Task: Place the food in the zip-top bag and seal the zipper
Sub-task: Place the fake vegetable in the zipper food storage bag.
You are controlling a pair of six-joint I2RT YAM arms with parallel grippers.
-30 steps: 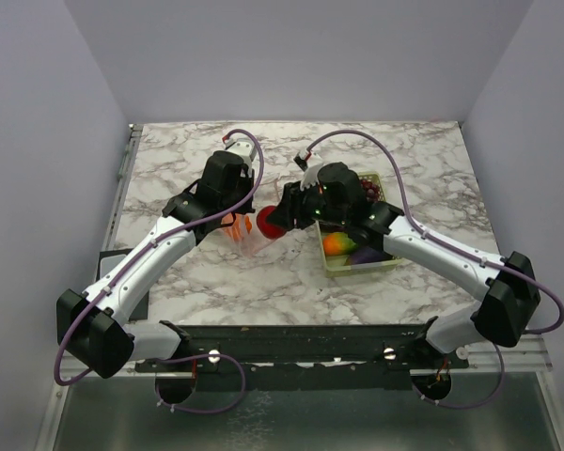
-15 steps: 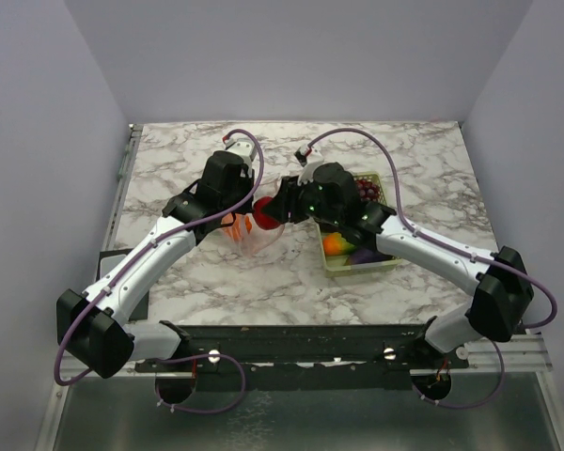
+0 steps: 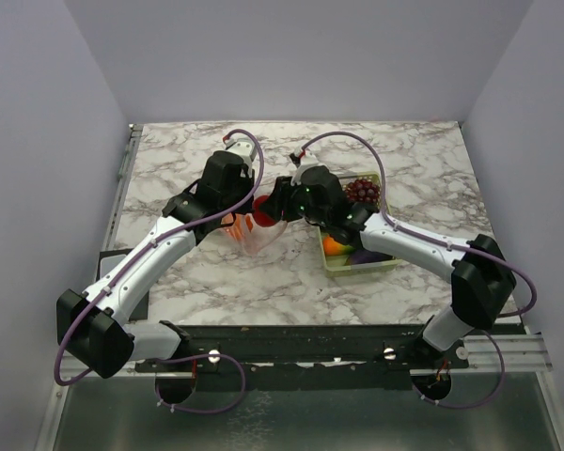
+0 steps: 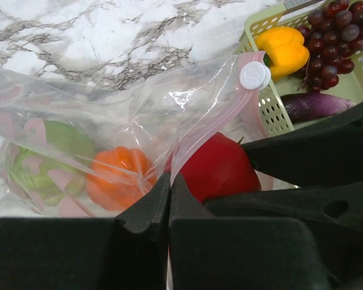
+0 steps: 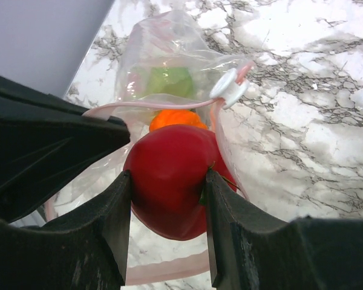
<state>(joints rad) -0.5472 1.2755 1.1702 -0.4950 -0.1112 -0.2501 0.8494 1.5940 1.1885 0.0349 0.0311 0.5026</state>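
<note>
The left tool (image 4: pixel 169 188) is clenched on the pinkish zipper (image 4: pixel 206 130) at the mouth of the clear zip-top bag (image 4: pixel 109 103), which hangs down toward the marble tabletop (image 4: pixel 109 30). Just ahead of it and to its right, the right tool (image 5: pixel 168 199) grasps a red toy fruit (image 5: pixel 169 163) at the bag's mouth, one finger on each side. Beyond that fruit, inside the bag, sit an orange piece (image 5: pixel 176 118) and a green piece (image 5: pixel 169 81). A white slider (image 5: pixel 228 86) caps the strip's far end. Further right of the left tool, a yellow-green basket (image 4: pixel 272 112) holds a yellow pepper (image 4: pixel 282 48), dark red grapes (image 4: pixel 330 36) and a purple eggplant (image 4: pixel 314 104).
</note>
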